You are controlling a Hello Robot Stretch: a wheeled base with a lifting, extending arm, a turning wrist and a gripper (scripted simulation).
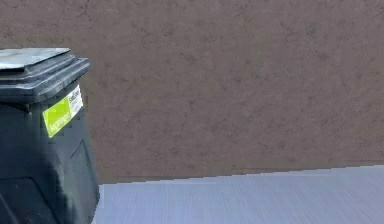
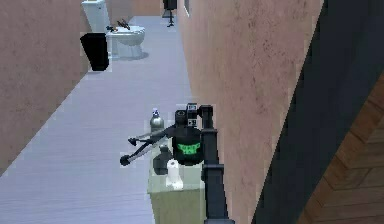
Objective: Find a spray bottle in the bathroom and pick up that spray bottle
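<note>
Claw [image 2: 135, 152] of dark metal with two thin fingers: we cannot tell whether it holds anything. At its three o'clock, just beside it, we see our own black green-marked wrist; at five o'clock a cream boxy cabinet [image 2: 163, 202]; at twelve o'clock, well apart, a white ceramic toilet [image 2: 127, 38]

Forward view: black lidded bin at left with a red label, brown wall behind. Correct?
Not quite. In the forward view the label on the black lidded bin is yellow-green, not red. The bin does stand at left, with the brown wall behind.
</note>
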